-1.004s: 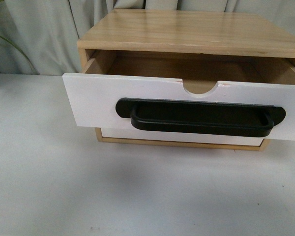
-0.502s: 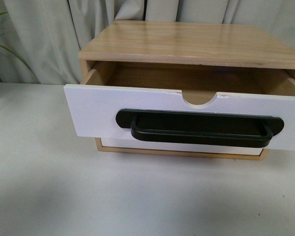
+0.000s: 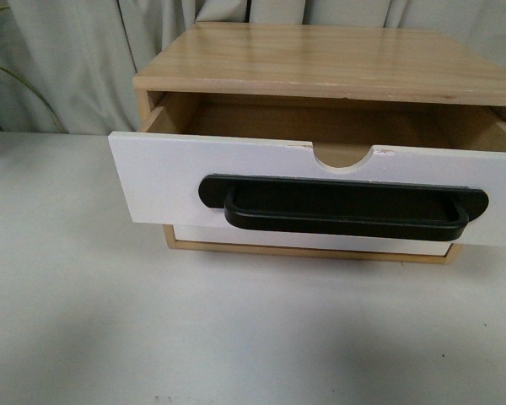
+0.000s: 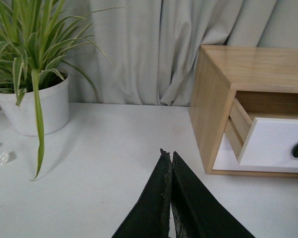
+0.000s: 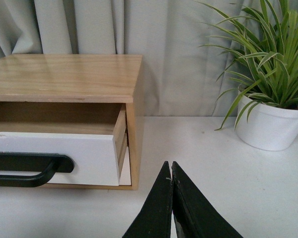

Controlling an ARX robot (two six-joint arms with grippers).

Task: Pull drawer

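The drawer (image 3: 169,181) has a white front, a long black bar handle (image 3: 344,207) and a half-round notch in its upper edge. It stands pulled out of the light wood cabinet (image 3: 320,55), its inside showing bare. Neither gripper appears in the front view. In the left wrist view my left gripper (image 4: 167,154) is shut on nothing, over the table off the cabinet's (image 4: 213,99) left side, apart from the drawer (image 4: 275,144). In the right wrist view my right gripper (image 5: 170,166) is shut and empty, off the cabinet's right side near the drawer (image 5: 84,158).
A plain white drawer front (image 3: 312,240) without a handle sits below the pulled drawer. A potted plant in a white pot (image 4: 37,106) stands left of the cabinet, another (image 5: 270,126) to its right. Grey curtains (image 3: 76,59) hang behind. The white table (image 3: 152,337) spreads in front.
The front view has shifted slightly up and down between frames. The drawer stays pulled out by about the same amount.
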